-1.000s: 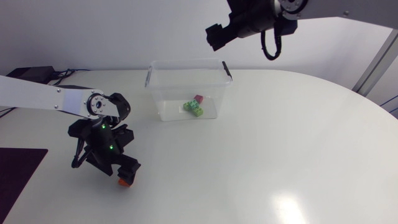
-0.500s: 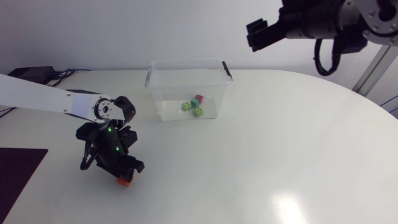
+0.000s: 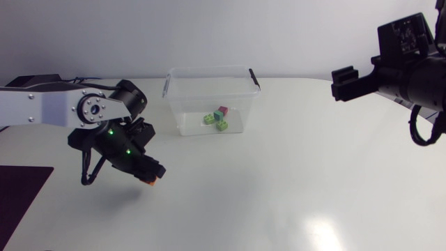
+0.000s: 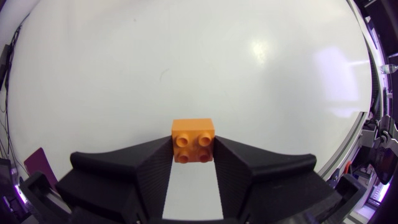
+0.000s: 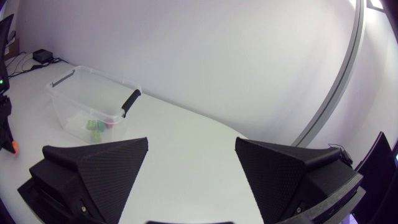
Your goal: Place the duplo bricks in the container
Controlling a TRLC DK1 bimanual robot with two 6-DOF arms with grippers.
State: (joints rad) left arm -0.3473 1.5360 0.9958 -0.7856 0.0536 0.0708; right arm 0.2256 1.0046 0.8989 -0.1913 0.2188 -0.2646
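Observation:
My left gripper [image 3: 149,177] is shut on an orange duplo brick [image 3: 148,181], lifted a little off the white table [image 3: 293,181] to the front left of the container. In the left wrist view the orange brick [image 4: 193,140] sits studs-up between the two black fingers [image 4: 155,168] of the left gripper [image 4: 193,158]. The clear plastic container [image 3: 212,100] stands at the back middle, holding two green bricks [image 3: 215,122], a teal one and a red one [image 3: 223,110]. My right gripper [image 3: 343,81] hangs high at the right, open and empty; its view shows the right gripper [image 5: 191,162] and the container [image 5: 93,106] far ahead.
A dark mat [image 3: 17,192] lies at the table's front left corner. The container has black handles [image 3: 254,77] on its rim. Cables [image 3: 66,82] run at the table's back left edge.
My left gripper closed on the orange brick and lifted it off the table. My right arm swung from above the container out to the right.

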